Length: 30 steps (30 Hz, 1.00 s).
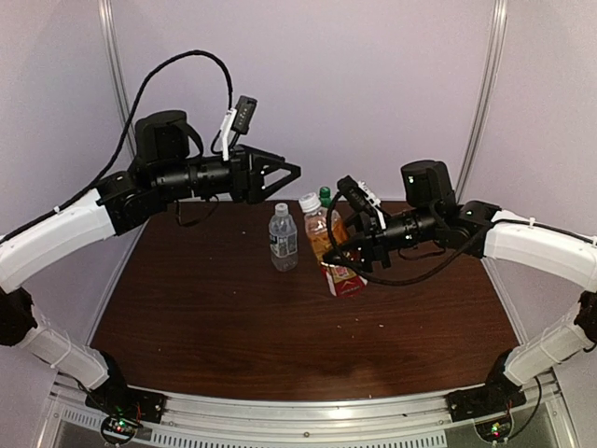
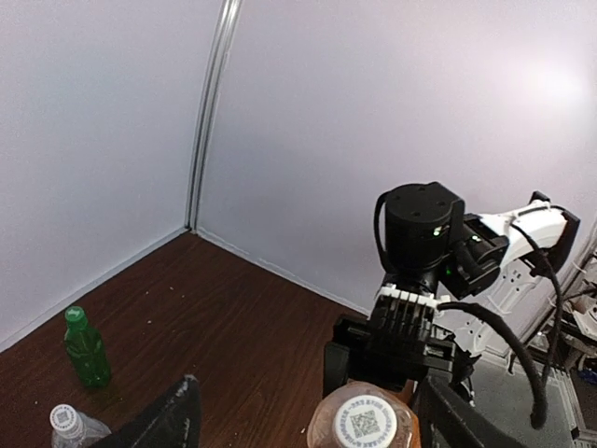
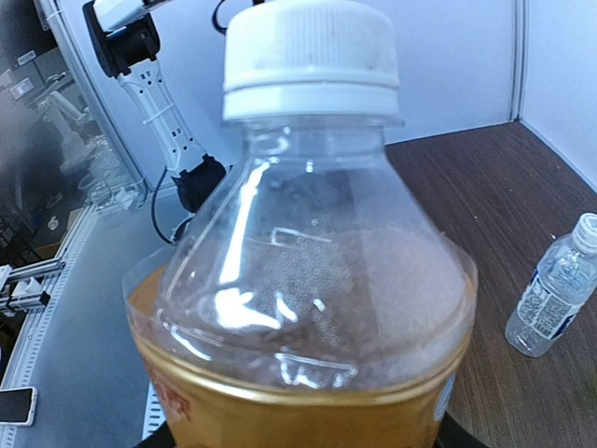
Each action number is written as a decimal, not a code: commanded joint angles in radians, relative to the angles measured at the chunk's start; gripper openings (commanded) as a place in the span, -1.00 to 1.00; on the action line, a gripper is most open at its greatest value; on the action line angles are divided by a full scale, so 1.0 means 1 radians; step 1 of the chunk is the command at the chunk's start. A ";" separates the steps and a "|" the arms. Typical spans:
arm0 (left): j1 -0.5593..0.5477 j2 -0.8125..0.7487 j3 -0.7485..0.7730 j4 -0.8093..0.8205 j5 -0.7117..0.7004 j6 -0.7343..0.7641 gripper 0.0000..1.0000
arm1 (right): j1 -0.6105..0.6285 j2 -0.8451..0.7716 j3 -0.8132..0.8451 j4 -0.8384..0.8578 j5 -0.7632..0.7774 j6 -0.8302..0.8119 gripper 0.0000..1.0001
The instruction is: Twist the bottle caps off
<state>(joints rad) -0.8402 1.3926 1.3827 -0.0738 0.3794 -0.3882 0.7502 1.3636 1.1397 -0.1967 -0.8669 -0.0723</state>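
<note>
The amber bottle (image 1: 320, 233) with a red label is held tilted above the table, its white cap (image 1: 309, 201) on. My right gripper (image 1: 338, 256) is shut on its body. In the right wrist view the bottle (image 3: 308, 327) fills the frame, its cap (image 3: 311, 56) at the top, and my fingers are hidden. My left gripper (image 1: 284, 175) is open and empty, held above the bottles. In the left wrist view the amber bottle's cap (image 2: 366, 422) lies below, between the spread fingers (image 2: 168, 420). The clear water bottle (image 1: 284, 240) with its white cap (image 1: 282, 208) stands just left. The green bottle (image 2: 86, 347) stands behind.
The dark wooden table (image 1: 215, 317) is walled by pale panels at the back and sides. The clear bottle also shows in the right wrist view (image 3: 555, 294), close beside the amber one. A metal rail (image 1: 308, 425) runs along the near edge.
</note>
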 commanded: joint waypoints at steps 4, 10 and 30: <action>0.040 -0.021 -0.025 0.138 0.448 0.140 0.65 | -0.004 -0.007 0.046 -0.007 -0.215 0.000 0.13; 0.040 0.038 0.009 0.187 0.561 0.138 0.60 | -0.004 0.007 0.051 0.047 -0.318 0.051 0.11; 0.038 0.177 -0.007 0.471 0.701 -0.105 -0.19 | -0.004 0.035 0.045 0.109 -0.358 0.107 0.06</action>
<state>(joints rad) -0.8001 1.5570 1.3689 0.3149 1.0512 -0.4568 0.7475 1.3869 1.1606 -0.1291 -1.1992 0.0250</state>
